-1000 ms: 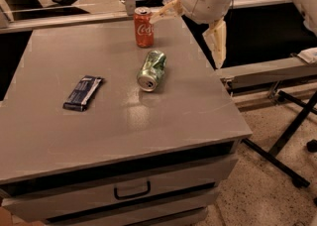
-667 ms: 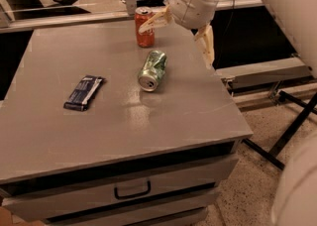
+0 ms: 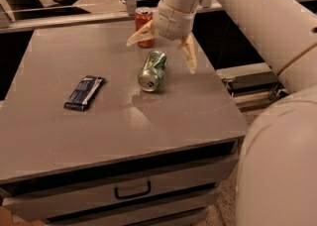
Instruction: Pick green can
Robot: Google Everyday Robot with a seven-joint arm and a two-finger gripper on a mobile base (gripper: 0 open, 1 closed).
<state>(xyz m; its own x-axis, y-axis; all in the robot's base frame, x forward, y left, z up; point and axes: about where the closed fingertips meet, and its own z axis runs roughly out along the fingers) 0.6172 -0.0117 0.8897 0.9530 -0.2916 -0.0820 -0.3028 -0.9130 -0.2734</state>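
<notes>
Left of it sits a dark snack bar (image 3: 84,92). The green can (image 3: 152,70) lies on its side mid-desk (image 3: 59,136), dented, so probably light and squashy. I'd pinch gently across its body. My tool (image 3: 161,56) hovers just over it, spread wide.

Table (image 3: 99,131): smooth matt grey top with a pale, dull sheen patch near the middle. The drawer front below has the same matt grey finish and a dark handle (image 3: 132,190). Green can (image 3: 152,70): thin metal, dented and creased, with a glossy green wall and a bright silver end. Red can (image 3: 144,22): glossy metal, smooth wall. Wrapper (image 3: 84,92): dark, slightly shiny film that looks like plastic. Claw (image 3: 162,54): above the table's far side, just over the green can, spread wide. Its fingers (image 3: 188,54) are pale tan and matt. Arm (image 3: 257,12): smooth off-white shell, plastic-looking, low sheen.
</notes>
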